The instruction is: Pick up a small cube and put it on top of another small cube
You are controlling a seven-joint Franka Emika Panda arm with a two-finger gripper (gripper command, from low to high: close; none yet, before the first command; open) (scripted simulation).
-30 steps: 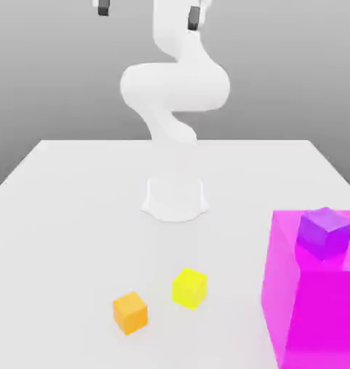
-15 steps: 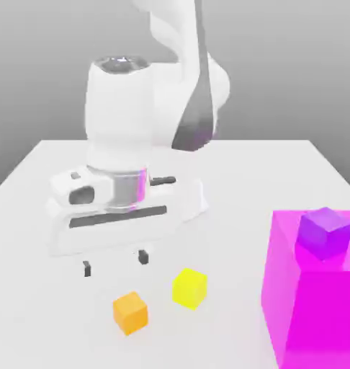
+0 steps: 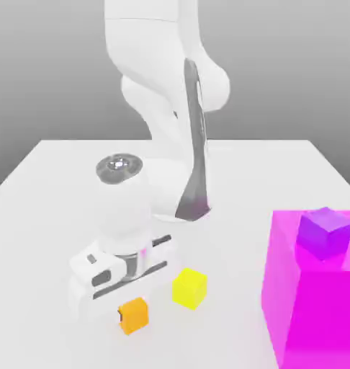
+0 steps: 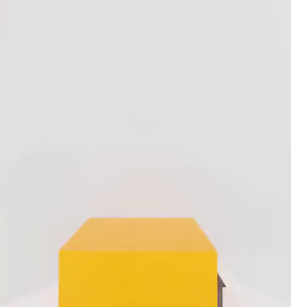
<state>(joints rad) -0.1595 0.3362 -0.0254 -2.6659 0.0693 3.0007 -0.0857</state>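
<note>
The small orange cube [image 3: 135, 316] rests on the white table [image 3: 55, 187], toward the exterior view's left. My gripper [image 3: 131, 310] has come straight down over it, and the white hand hides the cube's top. In the hand view the orange cube [image 4: 138, 264] sits between the jaws, with one dark fingertip [image 4: 220, 291] pressed against its side, so the gripper is shut on it. The yellow cube [image 3: 189, 287], about the same size, stands on the table a short way toward the exterior view's right of the orange one, apart from it.
A tall magenta block [image 3: 315, 310] stands at the exterior view's right with a purple cube [image 3: 324, 231] on top. The arm's white base and links [image 3: 174, 144] rise behind the cubes at the table's middle.
The arm swung down from high up onto the orange cube. The fingers were spread wide above it half a second ago and have now closed on its sides. No cube has shifted.
</note>
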